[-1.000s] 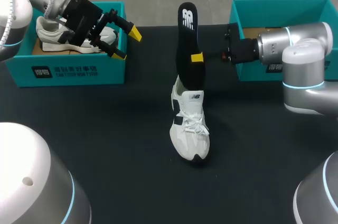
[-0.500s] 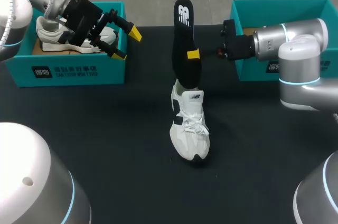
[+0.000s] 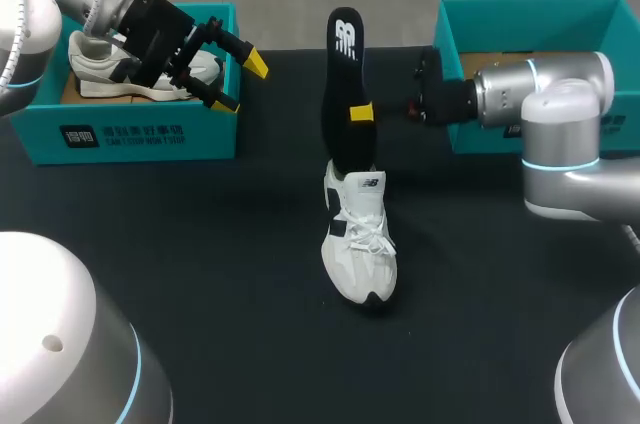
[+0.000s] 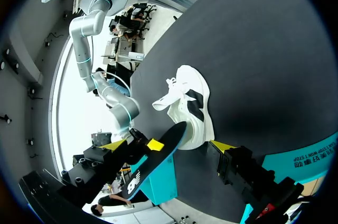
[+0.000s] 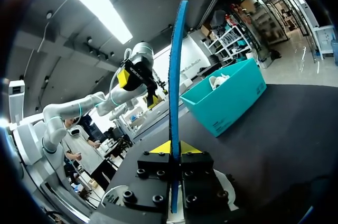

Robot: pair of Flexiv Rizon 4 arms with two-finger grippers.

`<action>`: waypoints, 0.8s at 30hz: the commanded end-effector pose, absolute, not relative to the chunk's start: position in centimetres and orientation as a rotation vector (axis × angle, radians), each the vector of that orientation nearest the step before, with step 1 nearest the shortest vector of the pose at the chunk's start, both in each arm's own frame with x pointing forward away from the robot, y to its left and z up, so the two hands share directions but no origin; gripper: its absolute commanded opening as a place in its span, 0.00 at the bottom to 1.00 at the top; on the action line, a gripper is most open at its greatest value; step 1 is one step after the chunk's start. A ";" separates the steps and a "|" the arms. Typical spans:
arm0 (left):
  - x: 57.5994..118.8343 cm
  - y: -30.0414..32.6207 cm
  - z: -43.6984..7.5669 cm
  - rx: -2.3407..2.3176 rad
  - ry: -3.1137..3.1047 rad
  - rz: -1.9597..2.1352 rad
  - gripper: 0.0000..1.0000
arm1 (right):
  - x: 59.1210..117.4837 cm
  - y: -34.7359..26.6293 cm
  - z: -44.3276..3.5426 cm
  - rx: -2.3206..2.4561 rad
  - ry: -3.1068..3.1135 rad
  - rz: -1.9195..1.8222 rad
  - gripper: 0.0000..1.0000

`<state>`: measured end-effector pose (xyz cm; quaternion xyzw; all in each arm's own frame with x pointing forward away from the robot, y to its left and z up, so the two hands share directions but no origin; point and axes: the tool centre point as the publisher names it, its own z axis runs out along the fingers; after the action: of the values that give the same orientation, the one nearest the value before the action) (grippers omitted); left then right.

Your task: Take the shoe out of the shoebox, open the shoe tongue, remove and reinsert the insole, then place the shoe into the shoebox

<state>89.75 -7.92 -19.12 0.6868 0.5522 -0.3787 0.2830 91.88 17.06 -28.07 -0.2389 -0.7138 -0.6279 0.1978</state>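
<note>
A white shoe (image 3: 358,239) lies on the black table, toe toward the near edge. A black insole (image 3: 343,74) stands nearly upright with its lower end at the shoe's opening. My right gripper (image 3: 362,112) is shut on the insole's edge about halfway up. In the right wrist view the insole (image 5: 175,65) runs edge-on between the yellow tips of that gripper (image 5: 174,148), its underside blue. My left gripper (image 3: 243,84) hangs open by the left shoebox (image 3: 150,134), holding nothing. From the left wrist view, the shoe (image 4: 187,110) and insole (image 4: 158,155) lie ahead of the open fingers.
The teal left shoebox holds a second white shoe (image 3: 130,69). Another teal shoebox (image 3: 530,14) stands at the back right, behind my right arm. Black tabletop (image 3: 200,244) surrounds the shoe on all sides.
My right gripper has shifted left with the insole, tipping its top a little leftward. The shoe and the left arm have stayed put.
</note>
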 end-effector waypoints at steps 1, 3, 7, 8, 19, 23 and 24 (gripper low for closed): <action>89.8 -7.9 -19.1 1.842 1.479 -1.012 1.00 | 91.4 17.3 -28.6 -0.684 -1.994 -1.765 0.00; 89.8 -7.9 -19.1 1.842 1.479 -1.012 1.00 | 91.3 17.3 -28.8 -0.696 -1.991 -1.766 0.00; 89.8 -7.9 -19.1 1.842 1.479 -1.012 1.00 | 91.0 17.2 -29.3 -0.697 -1.988 -1.783 0.00; 89.8 -7.9 -19.1 1.842 1.479 -1.012 1.00 | 91.0 17.1 -29.4 -0.702 -1.985 -1.790 0.00; 89.8 -7.9 -19.1 1.842 1.479 -1.012 1.00 | 90.6 17.2 -30.4 -0.697 -1.972 -1.801 0.00; 89.8 -7.9 -19.1 1.842 1.479 -1.012 1.00 | 90.4 17.0 -30.7 -0.702 -1.973 -1.797 0.00; 89.8 -7.9 -19.1 1.842 1.479 -1.012 1.00 | 90.4 16.9 -30.7 -0.704 -1.973 -1.797 0.00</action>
<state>89.76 -7.92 -19.12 0.6868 0.5522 -0.3786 0.2830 90.59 16.89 -30.54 -0.2488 -0.7026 -0.6386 0.1914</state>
